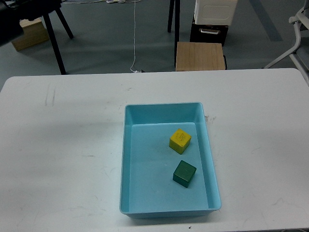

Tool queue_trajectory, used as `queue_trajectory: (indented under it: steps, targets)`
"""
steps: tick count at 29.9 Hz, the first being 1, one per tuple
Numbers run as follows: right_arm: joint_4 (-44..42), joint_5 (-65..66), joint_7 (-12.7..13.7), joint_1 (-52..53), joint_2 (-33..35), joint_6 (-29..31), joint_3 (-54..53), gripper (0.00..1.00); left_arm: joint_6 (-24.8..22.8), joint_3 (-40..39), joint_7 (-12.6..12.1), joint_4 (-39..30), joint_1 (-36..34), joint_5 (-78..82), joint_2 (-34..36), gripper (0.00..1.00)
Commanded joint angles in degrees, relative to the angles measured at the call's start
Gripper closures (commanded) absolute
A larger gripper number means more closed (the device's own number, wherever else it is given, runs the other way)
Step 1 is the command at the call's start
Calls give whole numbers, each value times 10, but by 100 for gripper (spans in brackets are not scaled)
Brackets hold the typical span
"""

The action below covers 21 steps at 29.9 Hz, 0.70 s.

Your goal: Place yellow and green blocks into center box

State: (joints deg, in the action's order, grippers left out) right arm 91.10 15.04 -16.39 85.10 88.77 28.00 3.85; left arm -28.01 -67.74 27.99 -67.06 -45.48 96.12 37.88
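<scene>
The table (58,145) is the biggest thing here, a white top with faint scuffs, filling the view from side to side. On it, a little right of the middle and reaching toward the near edge, sits the bin (164,112), light blue, long side running away from the robot. Its near rim lies just inside the table's near edge; its far rim is well short of the far edge.

Both blocks lie on the bin's floor, in its right half. The yellow block (180,140) rests near the middle of the right wall, turned a little askew. The green block (184,173) sits nearer the front, close to the same wall, also askew. The two are near each other but apart, and neither leans on the wall.

Beyond the far edge, on the floor, stand a wooden box (200,56) and a white-and-black crate (212,19).

Only part of the left gripper is in sight, so I cannot say whether the fingers are spread or pressed together.

By my reckoning the task looks done: both cubes are inside. What remains is to keep the arms clear, high and back, without brushing the rim or nudging the bin toward the near edge.
</scene>
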Motion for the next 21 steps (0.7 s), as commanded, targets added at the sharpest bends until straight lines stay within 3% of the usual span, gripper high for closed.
queue_trajectory:
  steps: [1,7,15,21]
  targets:
    - [2,-1,-1,-4,-2,0,2,2,0,-26,0,2,8,-70,14,1]
    - [3,-6,-1,-5,-9,0,7,2,0,-27,0,3,21,-95,16,1]
    - [4,-65,-1,-13,-23,-22,49,2,0,-64,0,47,107,-148,-5,2]
    - [-41,-26,-1,-41,-99,-69,119,2,0,-63,0,70,183,-160,-16,2]
